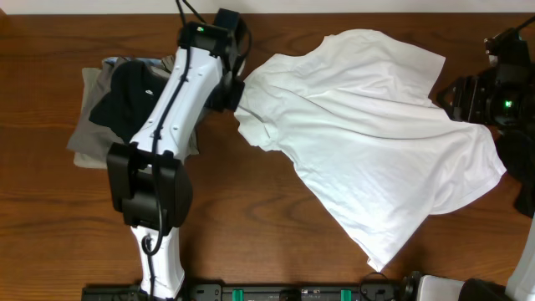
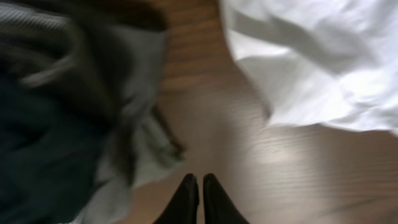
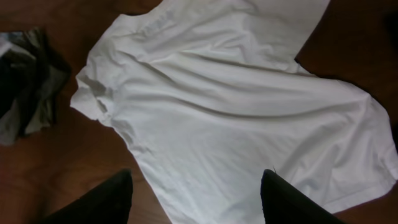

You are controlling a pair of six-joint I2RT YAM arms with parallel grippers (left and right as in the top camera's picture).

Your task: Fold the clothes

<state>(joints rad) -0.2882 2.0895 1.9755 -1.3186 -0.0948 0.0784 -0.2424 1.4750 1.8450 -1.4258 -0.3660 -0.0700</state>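
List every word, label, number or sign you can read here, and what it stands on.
No text can be read.
The white T-shirt has no visible mark near its collar.
The pile of dark clothes shows no lettering I can make out.

A dark brown wooden table (image 1: 251, 209) shows clear horizontal grain.

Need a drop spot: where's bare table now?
Bare wood between left arm and white T-shirt, toward the near edge; also the near-left corner in front of the dark clothes pile. Crowded: far-left pile, T-shirt over centre-right.
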